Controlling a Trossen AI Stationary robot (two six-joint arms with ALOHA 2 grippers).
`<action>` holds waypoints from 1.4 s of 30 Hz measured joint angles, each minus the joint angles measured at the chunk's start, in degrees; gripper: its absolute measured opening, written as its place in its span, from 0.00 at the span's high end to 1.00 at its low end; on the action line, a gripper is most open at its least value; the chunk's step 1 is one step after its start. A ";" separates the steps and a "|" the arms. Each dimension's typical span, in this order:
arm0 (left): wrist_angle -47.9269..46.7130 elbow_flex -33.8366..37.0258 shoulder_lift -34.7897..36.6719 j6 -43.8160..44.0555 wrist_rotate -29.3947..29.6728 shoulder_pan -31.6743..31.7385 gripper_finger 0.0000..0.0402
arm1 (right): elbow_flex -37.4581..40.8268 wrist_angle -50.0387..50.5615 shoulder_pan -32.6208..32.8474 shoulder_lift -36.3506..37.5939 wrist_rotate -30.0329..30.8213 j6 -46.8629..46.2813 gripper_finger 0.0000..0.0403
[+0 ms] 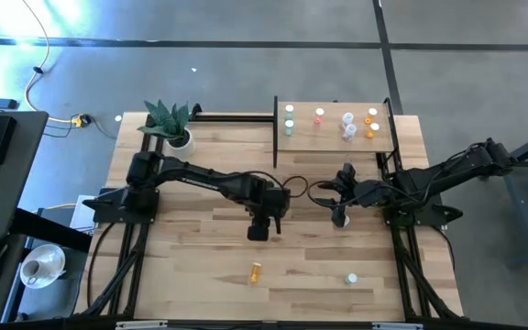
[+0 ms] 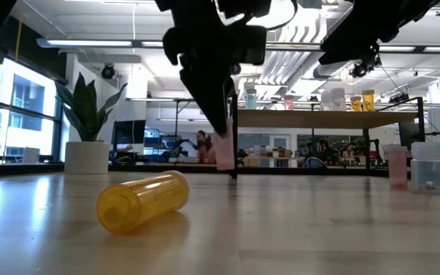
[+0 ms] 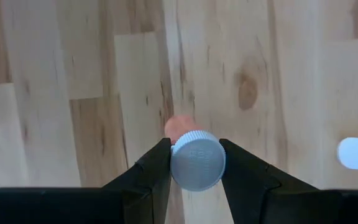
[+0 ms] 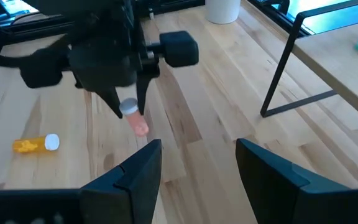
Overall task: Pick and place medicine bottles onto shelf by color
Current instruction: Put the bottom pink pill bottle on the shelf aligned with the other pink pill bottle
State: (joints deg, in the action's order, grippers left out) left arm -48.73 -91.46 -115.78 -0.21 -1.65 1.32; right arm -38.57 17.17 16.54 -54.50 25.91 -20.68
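Note:
My left gripper point(image 1: 276, 220) is over the table's middle, shut on a pink medicine bottle point(image 4: 140, 126) with a pale cap. An orange bottle point(image 1: 256, 272) lies on its side near the front edge, and a clear one point(image 1: 351, 278) stands to its right. The shelf point(image 1: 333, 137) at the back right carries several bottles in green, pink, white and orange. My right gripper point(image 4: 197, 168) hovers open to the right of the left one, with nothing between its fingers. My left gripper pinches the pink bottle's pale cap point(image 3: 197, 160) between its two fingers, one on each side. The fingers come from above, pointing steeply down. The pink body point(image 3: 179, 127) hangs below them, slightly tilted, its lower end close to the tabletop; whether it touches, I cannot tell.
A small white pot with a green plant point(image 1: 180, 137) stands at the back left. The shelf's thin black posts point(image 4: 281, 68) rise at the right. Bare planks lie between the grippers and the front edge, apart from the two loose bottles.

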 joint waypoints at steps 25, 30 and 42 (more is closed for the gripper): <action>0.93 -0.04 -3.73 0.59 -5.46 -0.56 0.72 | 0.02 0.59 0.00 0.00 0.04 -0.03 0.51; 1.03 -0.04 -3.72 0.61 -5.35 -0.59 0.72 | 0.02 0.59 0.01 0.00 0.04 -0.03 0.51; 1.83 -0.04 -3.72 -0.46 -5.35 -0.59 0.59 | 0.02 0.59 0.00 0.00 0.04 -0.03 0.51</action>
State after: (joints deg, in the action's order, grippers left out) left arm -46.89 -91.50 -119.50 -0.67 -7.01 0.73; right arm -38.54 17.76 16.53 -54.50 25.96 -20.71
